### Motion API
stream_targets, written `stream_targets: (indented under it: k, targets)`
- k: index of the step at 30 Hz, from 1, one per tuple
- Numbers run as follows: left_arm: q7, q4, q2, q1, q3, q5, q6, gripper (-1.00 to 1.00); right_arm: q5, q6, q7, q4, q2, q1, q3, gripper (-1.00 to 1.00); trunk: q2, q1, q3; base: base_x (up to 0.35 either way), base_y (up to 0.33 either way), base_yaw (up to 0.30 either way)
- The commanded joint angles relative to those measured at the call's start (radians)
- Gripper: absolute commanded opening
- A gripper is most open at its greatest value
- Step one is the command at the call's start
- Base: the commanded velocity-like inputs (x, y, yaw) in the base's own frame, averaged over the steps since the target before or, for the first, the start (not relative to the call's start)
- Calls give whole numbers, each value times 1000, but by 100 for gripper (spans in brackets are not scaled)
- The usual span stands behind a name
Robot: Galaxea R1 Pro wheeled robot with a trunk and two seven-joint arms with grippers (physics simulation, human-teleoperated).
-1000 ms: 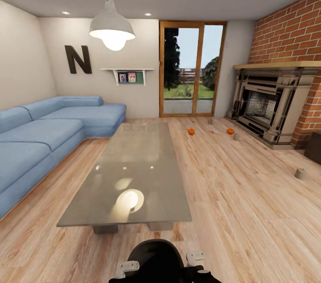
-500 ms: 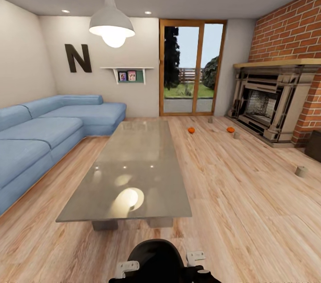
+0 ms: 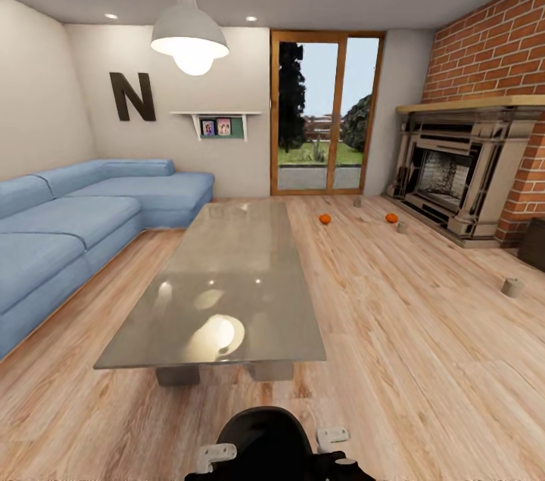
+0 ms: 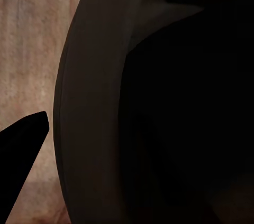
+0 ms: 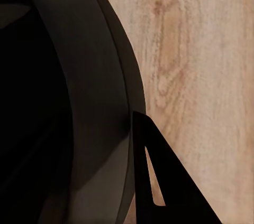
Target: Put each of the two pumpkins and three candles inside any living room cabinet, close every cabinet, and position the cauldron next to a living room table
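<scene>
While the cauldron [image 3: 265, 439] is sitting between both arms just short of the table [image 3: 227, 292], whether either gripper is clasping its rim I cannot tell; pumpkins [image 3: 325, 219] and candles [image 3: 512, 286] are lying uncollected on the floor [image 3: 424, 360]

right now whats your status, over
Both arms around the cauldron, finger state unclear. Two pumpkins and candles on the floor by the fireplace. Glass table straight ahead.
</scene>
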Motion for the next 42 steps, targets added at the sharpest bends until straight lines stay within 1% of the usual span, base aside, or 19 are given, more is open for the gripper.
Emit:
stream_targets:
  k: [1, 6, 17, 32, 42]
  targets:
    - [4, -5, 1, -1, -2, 5, 0, -100, -25, 6, -5, 0, 0, 0, 26, -100, -8, 4, -4, 0, 0, 0]
    - [4, -5, 1, -1, -2, 5, 1, -100, -25, 6, -5, 0, 0, 0, 26, -100, -43, 23, -20, 0, 0, 0]
    - [2, -6, 1, -1, -2, 5, 0, -100, -25, 5, -5, 0, 0, 0, 26, -100, -43, 23, -20, 5, 0, 0]
    - [4, -6, 1, -1, -3, 5, 1, -100, -25, 5, -5, 0, 0, 0, 26, -100, -43, 23, -20, 109, 0, 0]
    - [4, -6, 1, -1, -3, 5, 1, -100, -25, 5, -5, 0, 0, 0, 26, -100, -43, 23, -20, 167, 0, 0]
